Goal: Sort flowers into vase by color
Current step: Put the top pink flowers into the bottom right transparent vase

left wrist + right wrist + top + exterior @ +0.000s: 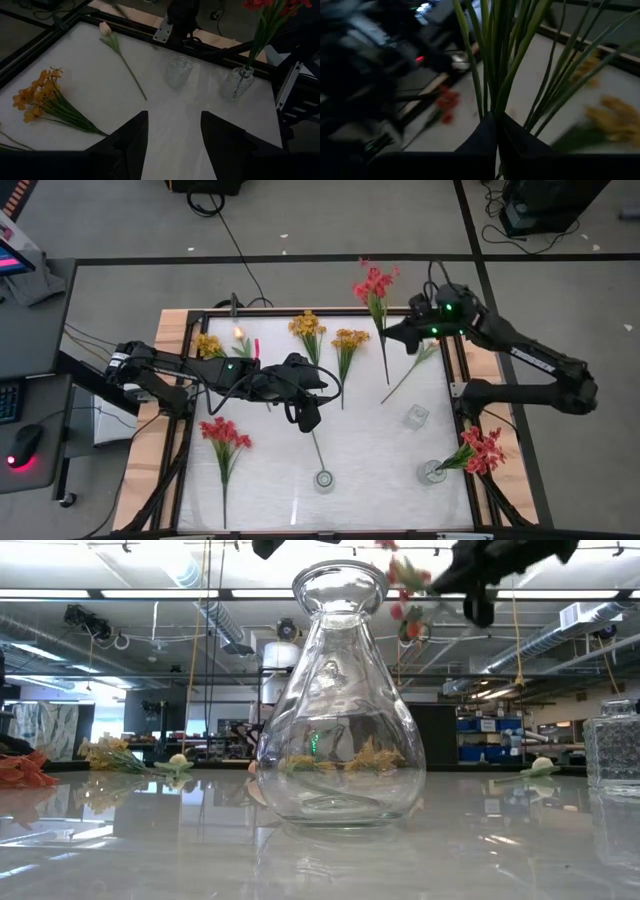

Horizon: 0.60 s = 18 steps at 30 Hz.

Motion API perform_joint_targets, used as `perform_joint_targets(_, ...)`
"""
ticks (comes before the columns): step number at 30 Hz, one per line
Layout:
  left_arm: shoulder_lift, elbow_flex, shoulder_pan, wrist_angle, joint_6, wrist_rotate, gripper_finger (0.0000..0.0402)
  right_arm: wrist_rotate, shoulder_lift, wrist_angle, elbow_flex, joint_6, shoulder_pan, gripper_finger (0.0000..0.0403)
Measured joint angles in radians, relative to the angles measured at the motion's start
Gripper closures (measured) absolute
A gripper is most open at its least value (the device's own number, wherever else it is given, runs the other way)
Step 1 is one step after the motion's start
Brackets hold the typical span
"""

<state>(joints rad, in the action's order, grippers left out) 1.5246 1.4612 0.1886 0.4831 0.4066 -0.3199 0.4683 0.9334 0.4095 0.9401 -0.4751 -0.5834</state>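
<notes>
My right gripper [390, 336] hangs over the table's far right part, shut on a red-pink flower cluster [375, 283] whose green stem [385, 370] runs toward the near side. My left gripper [308, 420] stands open above the table's middle with nothing between its fingers [175, 135]. Yellow-orange clusters [308, 326] [349, 340] [208, 345] lie flat along the far side, and a second red-pink cluster [225, 433] lies near left. A slim peach-budded stem [105, 28] lies flat at the right. Red-pink flowers [482, 450] stand with their stems in a round glass vase [433, 472]. My right gripper pinches the red-pink cluster's bundle of green stems [492, 107] between its two fingers, partway down from the blossoms. The fingers come nearly level from the table's right and lie across the stems. The cluster is lifted well above the table, seen high up in the low view [405, 580].
A bulbous clear vase [324, 479] stands at the near middle and fills the low view [340, 700]. A square cut-glass vase [416, 417] stands right of centre. Another peach bud [238, 332] lies at the far left. A black frame rail [300, 311] borders the table.
</notes>
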Motion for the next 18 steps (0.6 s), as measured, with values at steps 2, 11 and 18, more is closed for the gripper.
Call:
perform_joint_targets(2, 0.0, 0.0, 0.0, 0.0, 0.0, 0.0, 0.0214, -0.003, -0.033, -0.013, 0.0, -0.001, 0.052, 0.0392)
perform_joint_targets(11, 0.0, 0.0, 0.0, 0.0, 0.0, 0.0, 0.0214, 0.016, -0.164, -0.042, 0.0, 0.028, 0.266, 0.0392)
perform_joint_targets(18, 0.0, 0.0, 0.0, 0.0, 0.0, 0.0, 0.0214, 0.158, -0.231, -0.034, 0.0, 0.105, 0.391, 0.0392)
